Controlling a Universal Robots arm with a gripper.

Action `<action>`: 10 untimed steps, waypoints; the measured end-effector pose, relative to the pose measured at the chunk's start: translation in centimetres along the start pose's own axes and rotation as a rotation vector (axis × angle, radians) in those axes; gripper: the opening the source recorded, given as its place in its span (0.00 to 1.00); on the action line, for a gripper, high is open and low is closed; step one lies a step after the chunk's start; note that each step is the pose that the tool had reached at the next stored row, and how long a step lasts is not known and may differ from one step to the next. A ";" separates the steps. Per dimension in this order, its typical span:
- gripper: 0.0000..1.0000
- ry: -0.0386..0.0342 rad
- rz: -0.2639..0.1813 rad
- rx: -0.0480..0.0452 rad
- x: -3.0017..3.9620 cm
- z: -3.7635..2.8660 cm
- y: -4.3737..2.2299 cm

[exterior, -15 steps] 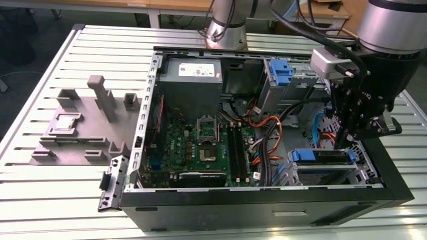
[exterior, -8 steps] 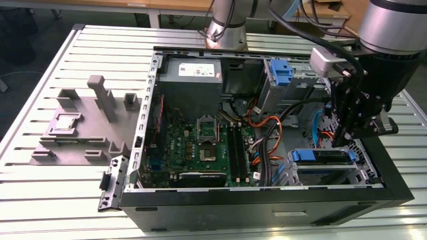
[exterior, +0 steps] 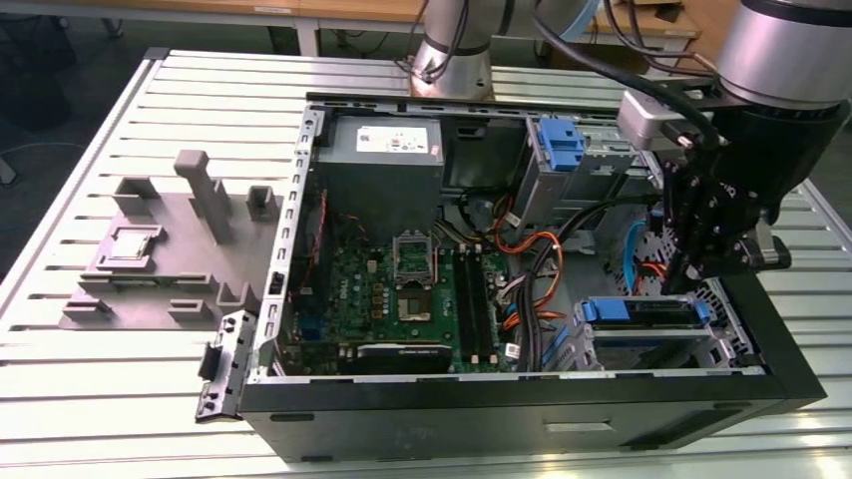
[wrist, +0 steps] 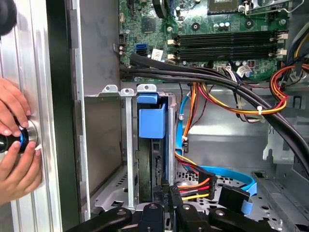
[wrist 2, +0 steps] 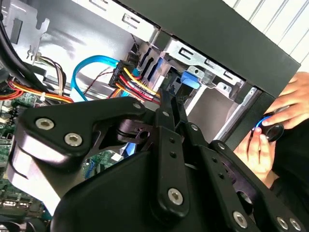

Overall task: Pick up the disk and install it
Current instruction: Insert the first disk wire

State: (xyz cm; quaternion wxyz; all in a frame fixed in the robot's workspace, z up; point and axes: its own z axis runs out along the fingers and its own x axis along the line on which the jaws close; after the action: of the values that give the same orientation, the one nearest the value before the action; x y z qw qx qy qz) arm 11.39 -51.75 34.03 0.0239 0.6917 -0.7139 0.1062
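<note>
An open black computer case (exterior: 745, 329) lies on a slatted white table (exterior: 120, 379). Inside it sit a green motherboard (exterior: 399, 299) and grey power-supply box (exterior: 383, 150); beside it, a grey moulded fixture (exterior: 174, 249).

Arm (exterior: 785, 60) reaches in from the exterior view's right, wrist pointing down, gripper (exterior: 685, 284) low at its end. In both wrist views the black fingers (wrist 2: 166, 104) sit pressed together into a thin pair, no gap showing between them. A person's hands (wrist: 14, 145) also show in both wrist views, fingers curled around a small round knob-like part.
</note>
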 end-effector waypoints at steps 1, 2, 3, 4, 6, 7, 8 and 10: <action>0.17 0.0005 0.004 -0.0008 0.00 0.01 -0.05; 0.17 0.0009 0.007 -0.0013 0.01 0.02 -0.13; 0.17 0.0011 0.009 -0.0017 0.01 0.03 -0.23; 0.17 0.0013 0.010 -0.0019 0.01 0.04 -0.28; 0.17 0.0009 0.012 -0.0022 0.01 0.04 -0.34; 0.17 0.0008 0.013 -0.0026 0.00 0.05 -0.37; 0.17 0.0014 0.018 -0.0034 0.00 0.06 -0.42; 0.17 0.0037 0.035 -0.0066 0.00 0.08 -0.45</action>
State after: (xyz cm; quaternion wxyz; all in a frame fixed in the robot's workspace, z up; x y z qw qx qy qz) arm 11.85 -51.78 34.01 0.0257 0.6787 -0.7263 0.1056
